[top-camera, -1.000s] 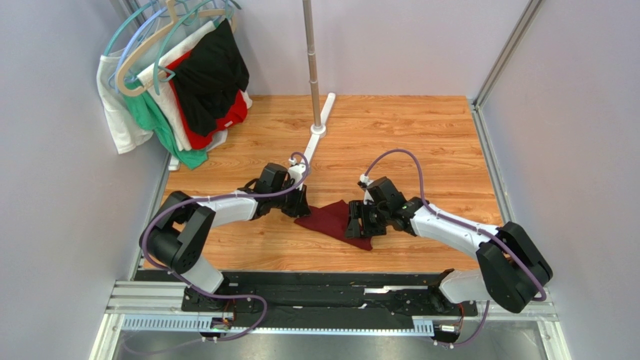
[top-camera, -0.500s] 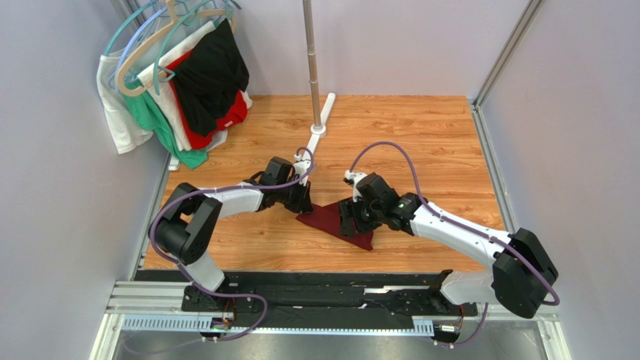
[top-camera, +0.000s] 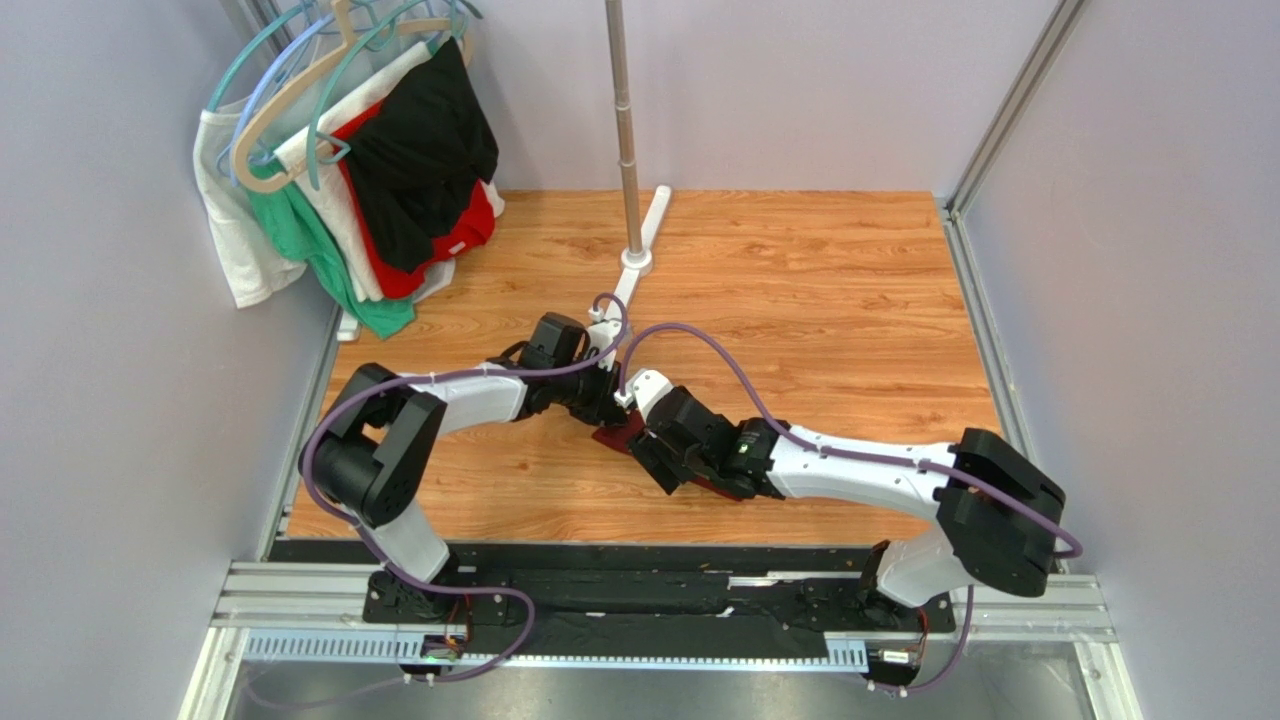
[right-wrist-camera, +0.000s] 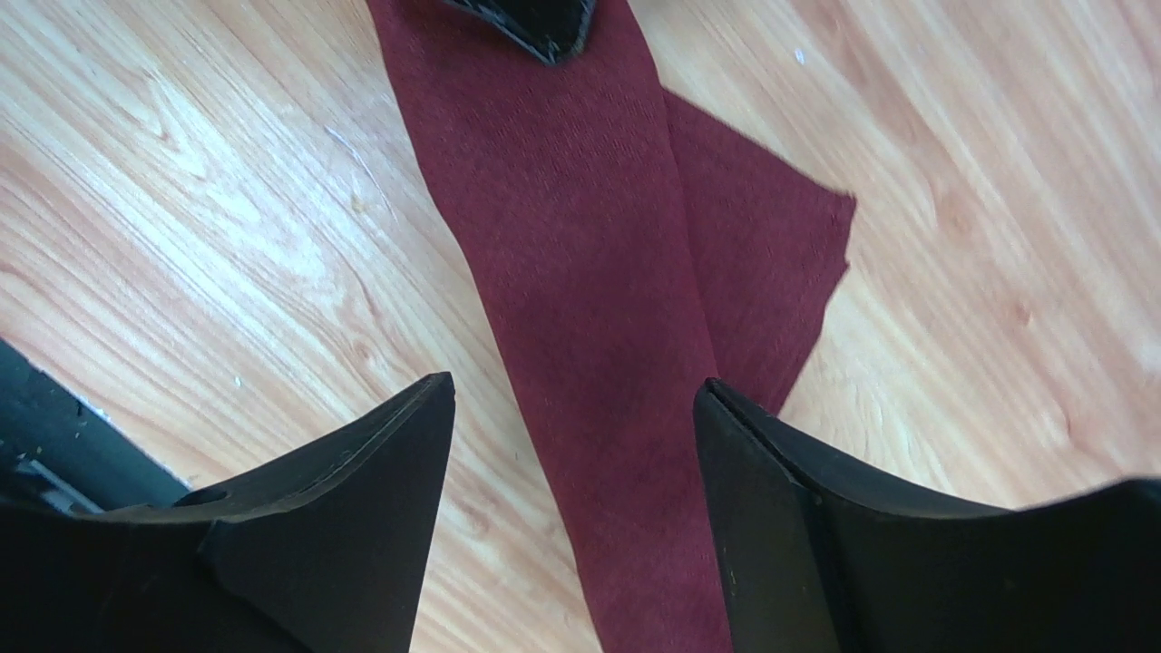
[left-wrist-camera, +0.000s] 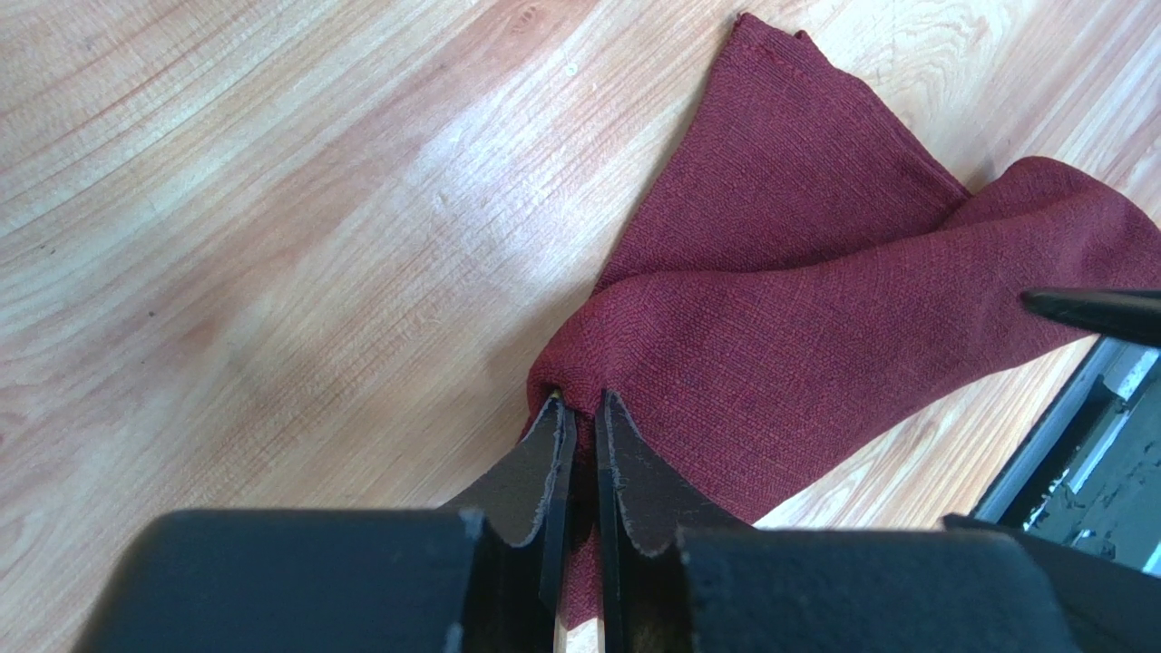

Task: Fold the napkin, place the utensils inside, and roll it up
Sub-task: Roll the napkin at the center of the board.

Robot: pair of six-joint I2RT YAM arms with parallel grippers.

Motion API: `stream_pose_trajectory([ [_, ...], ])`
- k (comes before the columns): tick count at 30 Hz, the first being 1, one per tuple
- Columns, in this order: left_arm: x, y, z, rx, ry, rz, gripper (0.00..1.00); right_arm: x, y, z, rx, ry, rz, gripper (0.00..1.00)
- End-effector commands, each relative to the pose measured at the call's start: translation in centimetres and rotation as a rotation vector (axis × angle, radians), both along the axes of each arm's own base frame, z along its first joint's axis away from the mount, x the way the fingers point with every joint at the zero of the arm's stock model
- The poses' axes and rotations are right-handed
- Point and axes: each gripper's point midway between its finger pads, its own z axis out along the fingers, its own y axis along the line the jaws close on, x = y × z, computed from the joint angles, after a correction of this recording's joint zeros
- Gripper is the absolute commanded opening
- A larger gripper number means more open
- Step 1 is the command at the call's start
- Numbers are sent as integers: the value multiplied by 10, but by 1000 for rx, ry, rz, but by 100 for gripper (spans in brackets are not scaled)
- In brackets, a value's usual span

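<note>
Left pincer (left-wrist-camera: 575,415), as I see it, is pinched on a napkin (left-wrist-camera: 818,313) fold; right pincer (right-wrist-camera: 573,395) stands spread wide, straddling the cloth.

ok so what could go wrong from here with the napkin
1. The left gripper pinches only a bunched tip of the napkin; a pull might slip it free or drag the cloth along the table.
2. The right gripper stands open astride the folded band; closing could catch just the top layer and let the rest unfold.
3. No spoon shows, so it may get left out.
</note>
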Motion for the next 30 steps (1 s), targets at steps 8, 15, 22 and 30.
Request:
stream_pose_trajectory([
  [8, 1, 3, -8, 42, 22, -26, 11, 5, 13, -23, -50, -37, 65, 69],
  [15, 0, 1, -6, 33, 22, -36, 11, 3, 2, -51, -124, 14, 25, 67],
  [22, 0, 0, -1, 21, 9, -42, 13, -1, -16, -77, -191, 119, -39, 56],
  [30, 4, 3, 33, -18, -48, 42, 57, -11, -18, -80, -189, 181, -43, 4],
])
